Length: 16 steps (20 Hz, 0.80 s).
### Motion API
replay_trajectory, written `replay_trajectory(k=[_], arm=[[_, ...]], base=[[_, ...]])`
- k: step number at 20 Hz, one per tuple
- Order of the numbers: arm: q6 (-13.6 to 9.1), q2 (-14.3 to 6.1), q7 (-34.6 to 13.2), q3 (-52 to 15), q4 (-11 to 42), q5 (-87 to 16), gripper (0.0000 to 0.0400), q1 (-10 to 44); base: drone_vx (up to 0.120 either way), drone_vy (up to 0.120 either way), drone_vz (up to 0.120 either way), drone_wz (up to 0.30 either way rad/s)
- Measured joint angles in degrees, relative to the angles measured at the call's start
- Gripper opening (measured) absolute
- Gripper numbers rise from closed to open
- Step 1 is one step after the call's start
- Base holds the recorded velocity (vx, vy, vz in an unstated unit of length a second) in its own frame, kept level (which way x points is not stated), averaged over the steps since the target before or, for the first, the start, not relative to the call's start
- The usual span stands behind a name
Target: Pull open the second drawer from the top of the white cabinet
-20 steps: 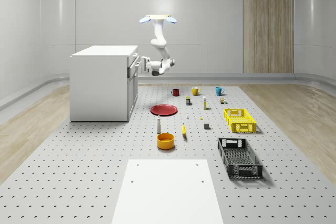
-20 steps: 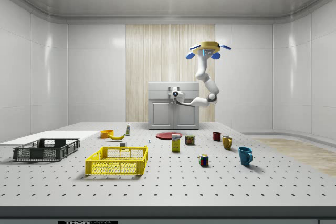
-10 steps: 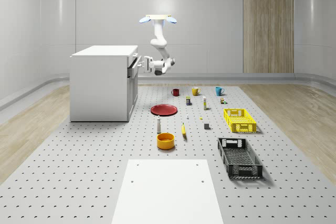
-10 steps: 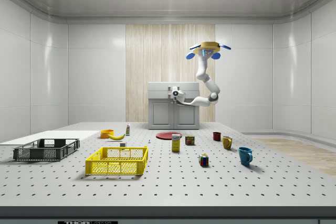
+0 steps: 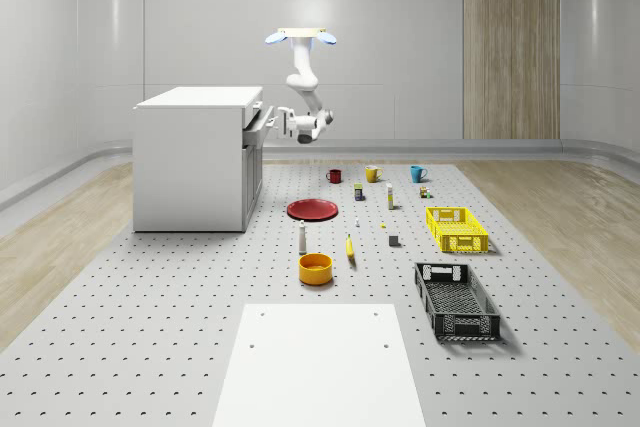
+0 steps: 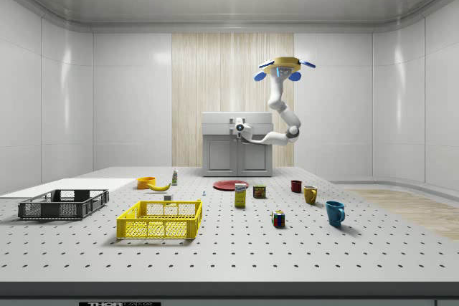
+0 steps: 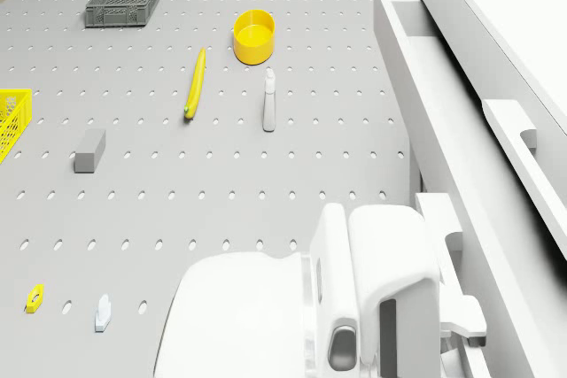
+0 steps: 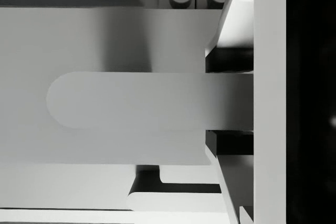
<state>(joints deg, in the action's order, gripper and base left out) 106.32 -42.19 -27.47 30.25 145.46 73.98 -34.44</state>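
the drone (image 5: 301, 36) hovered at the white cabinet's (image 5: 195, 157) 3 o'clock side; its gripper (image 5: 279, 123) was clenched on the handle (image 7: 447, 241) of the partly pulled-out second drawer (image 5: 258, 126).

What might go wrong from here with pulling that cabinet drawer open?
1. The pincer grips the handle of the drawer, which is only partly out. If the pull drifts sideways, the handle may slip free.
2. The drone hovers in the air beside the cabinet with nothing to brace on. The pull could tug it toward the cabinet.
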Motion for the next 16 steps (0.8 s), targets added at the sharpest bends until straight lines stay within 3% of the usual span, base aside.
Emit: replay_trajectory(k=[2, 3, 4, 6, 9, 10, 11, 12, 16], arm=[[-0.74, -0.34, -1.12, 0.69, -0.18, -1.03, 0.0134, 0.40], [-0.92, -0.80, -3.33, 0.87, -0.56, -2.04, 0.0169, 0.49], [-1.17, -0.34, 0.20, 1.52, -0.11, -1.82, 0.0152, 0.51], [-2.01, -0.62, -0.29, 2.20, -0.34, -2.48, 0.0132, 0.93], [-3.23, -1.07, -1.78, 3.48, -0.74, -4.06, 0.0138, 1.39], [-3.39, -1.87, -5.73, 3.60, -1.43, -5.50, 0.0204, 1.40], [-3.44, -2.07, -2.57, 4.28, -1.32, -6.37, 0.0179, 1.28], [-3.74, -2.13, -2.92, 4.82, -1.38, -6.65, 0.0170, 1.25], [-4.55, -3.26, -5.20, 7.50, -1.98, -9.24, 0.0183, 0.44]], base=[[0.000, 0.000, 0.000, 0.000], [0.000, 0.000, 0.000, 0.000], [0.000, 0.000, 0.000, 0.000], [0.000, 0.000, 0.000, 0.000], [0.000, 0.000, 0.000, 0.000], [0.000, 0.000, 0.000, 0.000], [0.000, 0.000, 0.000, 0.000], [0.000, 0.000, 0.000, 0.000], [0.000, 0.000, 0.000, 0.000]])
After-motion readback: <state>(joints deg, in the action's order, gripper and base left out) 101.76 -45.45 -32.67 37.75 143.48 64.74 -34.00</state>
